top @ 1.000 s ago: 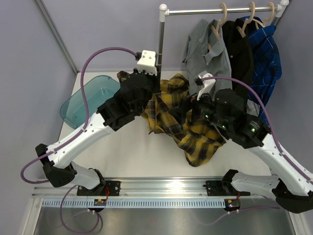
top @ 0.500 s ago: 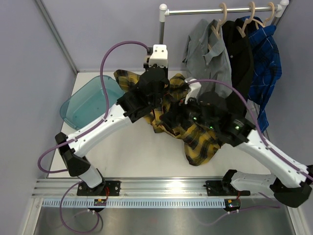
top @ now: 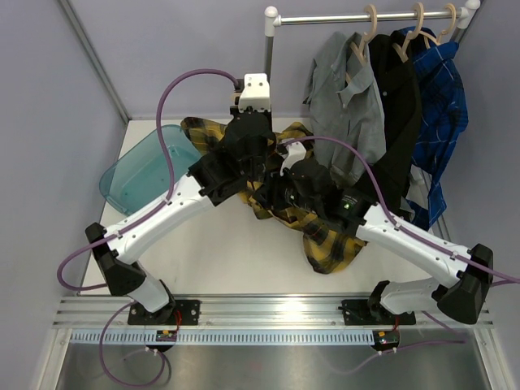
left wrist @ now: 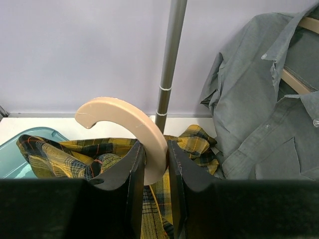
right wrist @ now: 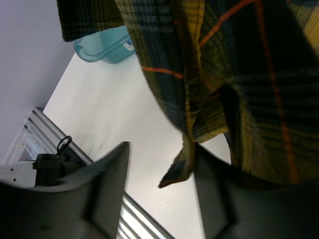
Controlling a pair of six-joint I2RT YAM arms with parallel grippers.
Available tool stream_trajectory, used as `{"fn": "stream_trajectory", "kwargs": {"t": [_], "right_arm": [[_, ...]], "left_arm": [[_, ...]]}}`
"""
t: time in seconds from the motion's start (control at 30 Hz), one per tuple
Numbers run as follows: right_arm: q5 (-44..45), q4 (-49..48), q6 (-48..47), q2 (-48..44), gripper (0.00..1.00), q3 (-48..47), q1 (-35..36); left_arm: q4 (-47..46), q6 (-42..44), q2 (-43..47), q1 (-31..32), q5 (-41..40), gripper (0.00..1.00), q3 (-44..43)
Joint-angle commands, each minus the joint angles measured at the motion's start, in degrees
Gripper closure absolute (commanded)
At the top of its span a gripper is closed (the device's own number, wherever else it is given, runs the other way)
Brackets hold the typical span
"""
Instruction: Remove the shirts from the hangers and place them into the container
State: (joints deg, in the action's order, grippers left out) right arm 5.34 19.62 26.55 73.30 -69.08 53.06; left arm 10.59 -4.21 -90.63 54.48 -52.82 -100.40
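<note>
Clamping the curved hook of a beige hanger (left wrist: 127,117), the left gripper (left wrist: 155,154) sits at the bottom centre of the left wrist view, its jaws pressed against both sides of the hook's stem. The yellow plaid shirt (left wrist: 65,159) bunches behind the fingers. It spreads from the lower left of that frame, in front of the tub (left wrist: 12,149), to the centre, just past the foot of the metal post (left wrist: 169,64).

In the top view the yellow plaid shirt (top: 329,240) hangs from the held hanger above the table (top: 219,260) across the middle of the frame. Its upper-left end reaches the tub (top: 130,175); whether it lies inside cannot be told.

In the right wrist view the right gripper (right wrist: 162,149) has its jaws apart at the bottom of the frame. A hanging edge of the plaid cloth dangles between them, nearer the right finger.

At the upper right of the top view, the grey shirt (top: 345,97), black shirt (top: 398,97) and blue plaid shirt (top: 445,97) hang on the rail (top: 325,18).
</note>
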Motion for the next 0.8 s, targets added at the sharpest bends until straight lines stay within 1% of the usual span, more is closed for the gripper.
{"fn": "stream_trajectory", "kwargs": {"t": [0.0, 0.07, 0.1, 0.17, 0.23, 0.33, 0.5, 0.57, 0.63, 0.77], "right_arm": [[3.6, -6.2, 1.6, 0.7, 0.53, 0.4, 0.7], [4.4, -6.1, 1.8, 0.9, 0.68, 0.6, 0.7], [4.8, -5.8, 2.0, 0.5, 0.84, 0.4, 0.7], [6.4, -4.8, 2.4, -0.7, 0.99, 0.8, 0.7], [7.2, -3.8, 2.5, -4.0, 1.0, 1.3, 0.7], [9.2, 1.5, 2.9, -9.5, 1.0, -0.1, 0.7], [16.5, 12.7, 1.7, -16.8, 1.0, -4.7, 0.7], [20.9, 16.7, 0.7, -18.2, 1.0, -6.0, 0.7], [24.9, 18.8, 0.2, -18.9, 1.0, -6.9, 0.7], [28.2, 21.7, -1.3, -20.6, 1.0, -7.6, 0.6]], "left_arm": [[-5.1, -0.4, 5.0, -0.2, -3.9, 1.0, 1.1], [-5.1, -0.2, 5.7, -0.2, -4.2, 1.0, 1.9], [-5.1, 0.1, 6.5, -0.2, -4.3, 1.0, 2.7], [-5.1, 0.9, 7.3, -0.3, -4.7, 1.0, 3.6], [-5.7, 1.8, 8.8, -0.4, -5.4, 1.0, 5.7], [-6.8, 3.2, 11.6, -0.5, -5.9, 1.0, 9.9], [-6.3, 3.2, 15.4, -0.5, -4.4, 1.0, 14.9], [-5.9, 3.1, 17.2, -0.5, -3.8, 1.0, 16.9], [-5.8, 2.5, 18.6, -0.5, -3.6, 1.0, 18.1], [-5.8, 2.5, 22.6, -0.5, -3.0, 1.0, 21.4]]}}
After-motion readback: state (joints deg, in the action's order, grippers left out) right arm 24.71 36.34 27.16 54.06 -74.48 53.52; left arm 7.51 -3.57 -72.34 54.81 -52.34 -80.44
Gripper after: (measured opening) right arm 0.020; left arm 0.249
